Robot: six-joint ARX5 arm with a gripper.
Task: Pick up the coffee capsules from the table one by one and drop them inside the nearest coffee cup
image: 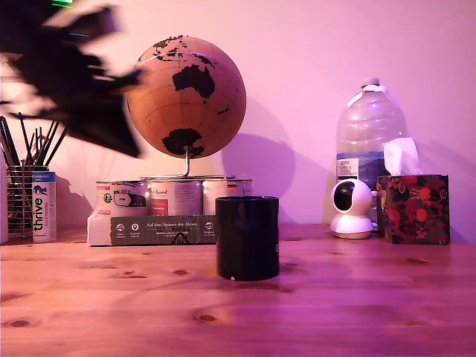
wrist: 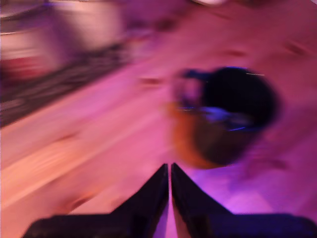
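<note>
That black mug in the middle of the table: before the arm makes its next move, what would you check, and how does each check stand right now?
1. Coffee cup upright on the table: ok.
2. Cup's mouth open, not covered: ok in the wrist view; contents cannot tell, blurred.
3. Pincer state: tips meet, shut; no capsule is held.
4. Coffee capsules left on the table: none visible in either view; not ok for planning a pick.
5. Arm steady: not ok, motion-blurred at the exterior view's upper left.
6. Arm clear of the globe: cannot tell, blur overlaps it.
</note>
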